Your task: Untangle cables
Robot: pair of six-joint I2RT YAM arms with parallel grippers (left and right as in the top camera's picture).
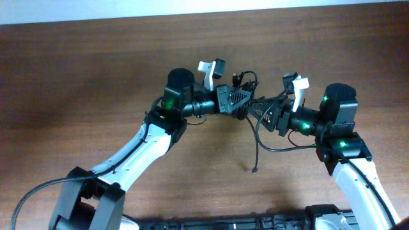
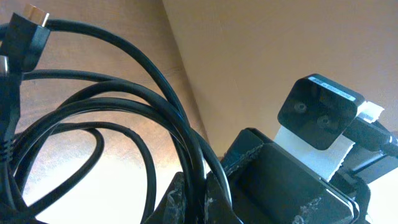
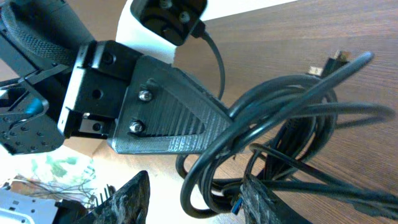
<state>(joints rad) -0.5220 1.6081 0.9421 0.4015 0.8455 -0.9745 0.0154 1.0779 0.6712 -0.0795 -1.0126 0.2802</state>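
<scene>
1. Both arms meet over the middle of the brown wooden table [image 1: 96, 76], tips nearly nose to nose.
2. The cables [image 2: 189, 155] hang in a black knot of loops right between the two tips, up off the table as far as I can see.
3. The left gripper [image 1: 241, 102] is closed narrow on the bundle. From its own wrist view, several strands drop together into the slit between its fingers [image 2: 177, 200].
4. The right gripper [image 1: 257, 112] stands part open. In its wrist view one finger [image 3: 130, 199] sits well apart from the other, with loops of cable passing through the gap, nearer the far finger. I cannot tell whether any strand touches it.
5. One plug [image 2: 28, 28] with a metal tip sticks up at the top of the loops in the left wrist view.
6. A single loose strand [image 1: 256, 144] trails down from the knot towards the near edge of the table, ending in a small connector.
7. The right arm's wrist camera [image 2: 317, 112] shows close beside the bundle.
</scene>
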